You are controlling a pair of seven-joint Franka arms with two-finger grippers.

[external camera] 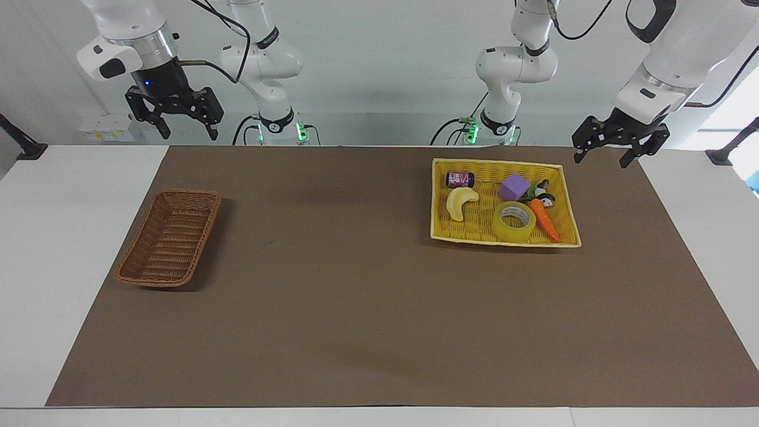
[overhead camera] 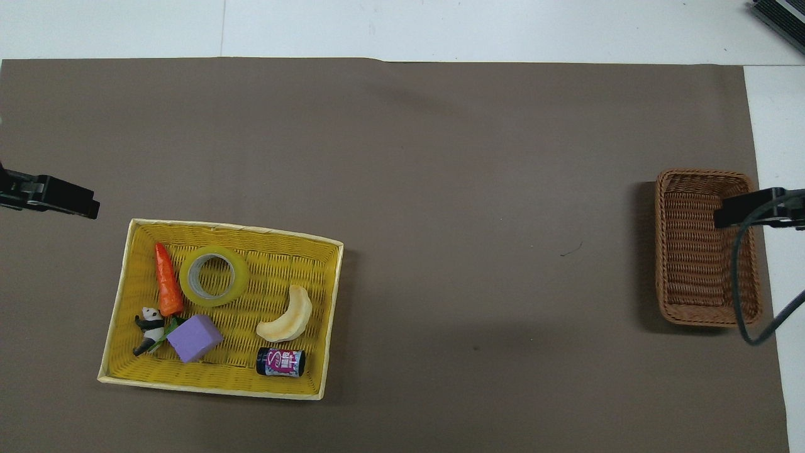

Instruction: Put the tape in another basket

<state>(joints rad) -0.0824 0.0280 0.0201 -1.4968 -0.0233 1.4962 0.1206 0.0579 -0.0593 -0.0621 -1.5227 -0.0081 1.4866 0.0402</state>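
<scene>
Lying flat in the shallow bright-yellow woven tray [external camera: 442,231], the translucent yellow tape roll [external camera: 513,221] touches an orange toy carrot [external camera: 544,220]; jaws apart, left gripper [external camera: 620,150] hangs near the tray, right gripper [external camera: 174,117] waits. From overhead, a careless grasp would likely snag the carrot; the dark-brown wicker basket [overhead camera: 695,296] sits well apart.

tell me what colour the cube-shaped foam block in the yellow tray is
The cube-shaped foam block is light purple; the overhead view shows it best.
</scene>
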